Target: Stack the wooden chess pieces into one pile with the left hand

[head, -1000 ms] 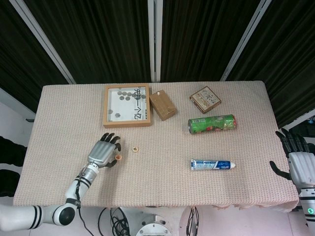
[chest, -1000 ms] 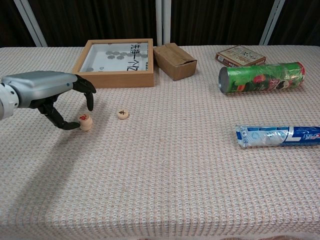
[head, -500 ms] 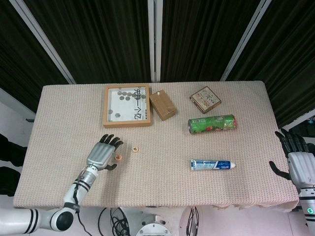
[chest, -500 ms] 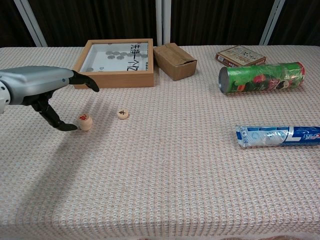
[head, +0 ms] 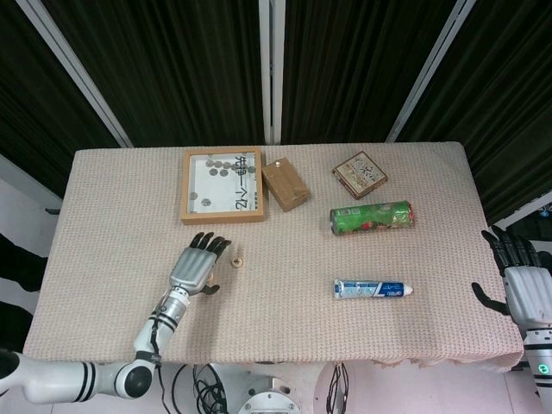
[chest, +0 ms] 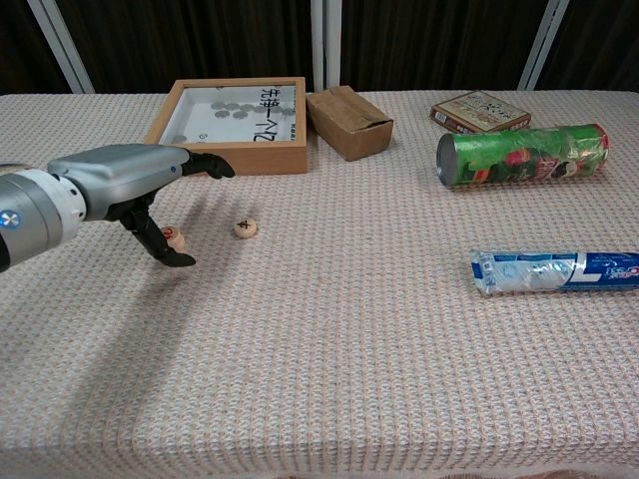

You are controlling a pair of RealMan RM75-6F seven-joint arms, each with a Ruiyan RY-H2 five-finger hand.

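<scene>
Three round wooden chess pieces lie on the cloth, two stacked and one apart. The stack, with a red mark (chest: pixel 173 238) on top, sits just behind the thumb of my left hand (chest: pixel 128 181); the head view hides it under that hand (head: pixel 197 266). The single piece, with a dark mark (chest: pixel 245 228) (head: pixel 237 261), lies a little to the right, clear of the hand. My left hand hovers palm down with its fingers stretched out and its thumb pointing down to the cloth, holding nothing. My right hand (head: pixel 521 285) hangs off the table's right edge with fingers spread and empty.
A wooden framed tray (chest: pixel 228 158) with small discs stands behind the pieces, a cardboard box (chest: pixel 348 120) beside it. A green can (chest: pixel 521 154), a toothpaste tube (chest: pixel 555 270) and a small printed box (chest: pixel 480 111) lie on the right half.
My left hand uncurled its fingers from around the red-marked stack and slid right, so its fingers now reach over toward the single piece. No piece has moved.
</scene>
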